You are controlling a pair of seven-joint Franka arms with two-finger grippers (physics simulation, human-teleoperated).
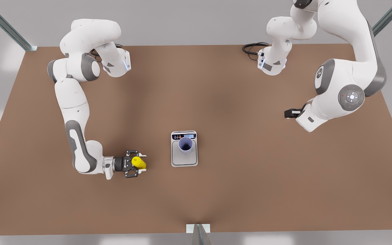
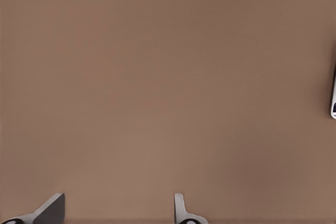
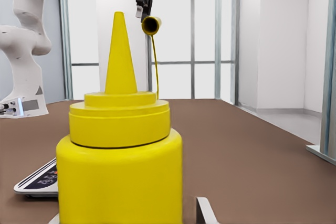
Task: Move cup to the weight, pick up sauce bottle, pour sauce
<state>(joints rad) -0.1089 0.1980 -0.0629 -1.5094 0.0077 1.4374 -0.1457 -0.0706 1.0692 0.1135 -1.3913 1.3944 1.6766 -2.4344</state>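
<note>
Right gripper (image 1: 141, 163) is open around the bright yellow plastic squeeze bottle (image 1: 138, 162).
Pale lavender tumbler (image 1: 185, 144) sits on the silver-grey scale (image 1: 184, 160), at the bottle's 3 o'clock; left gripper (image 2: 118, 211) spread.

A lavender cup (image 1: 185, 144) is standing upright on the silver scale (image 1: 184, 160); left of it, a yellow sauce bottle (image 1: 139, 163) is standing upright.
</note>
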